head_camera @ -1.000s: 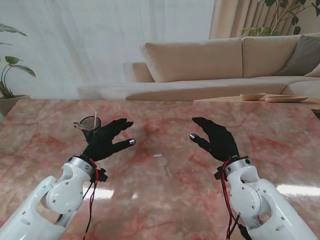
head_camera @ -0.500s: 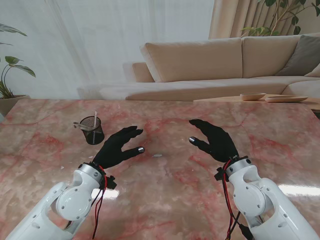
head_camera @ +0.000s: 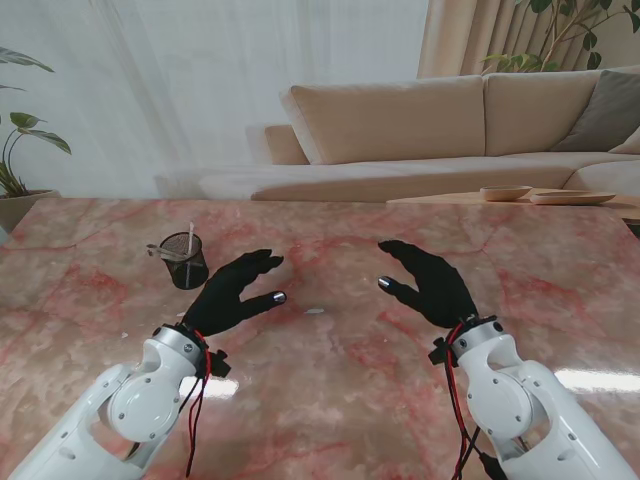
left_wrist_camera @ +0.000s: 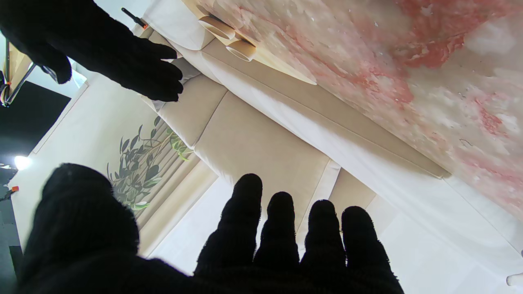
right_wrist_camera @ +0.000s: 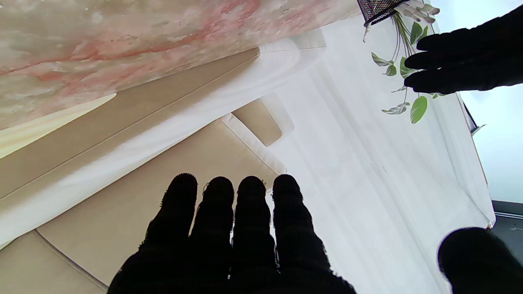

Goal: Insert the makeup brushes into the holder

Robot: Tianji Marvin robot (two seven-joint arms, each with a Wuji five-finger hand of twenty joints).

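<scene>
Stand view: the black mesh cylindrical holder (head_camera: 185,262) is seen toward the left edge of the pink marble table (head_camera: 330,380), brush handles poking out. The black-gloved left hand (head_camera: 232,292) is held just beside it, fingers spread, nothing gripped. The black-gloved right hand (head_camera: 428,282) is hovered well apart, also splayed and empty.

Left wrist view: fingers (left_wrist_camera: 245,228) extended, nothing held.

Right wrist view: same, holder (right_wrist_camera: 378,9) glimpsed.

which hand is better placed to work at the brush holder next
Left. The left hand hovers open just right of the mesh holder; the right hand, also open, is farther across the table.
</scene>
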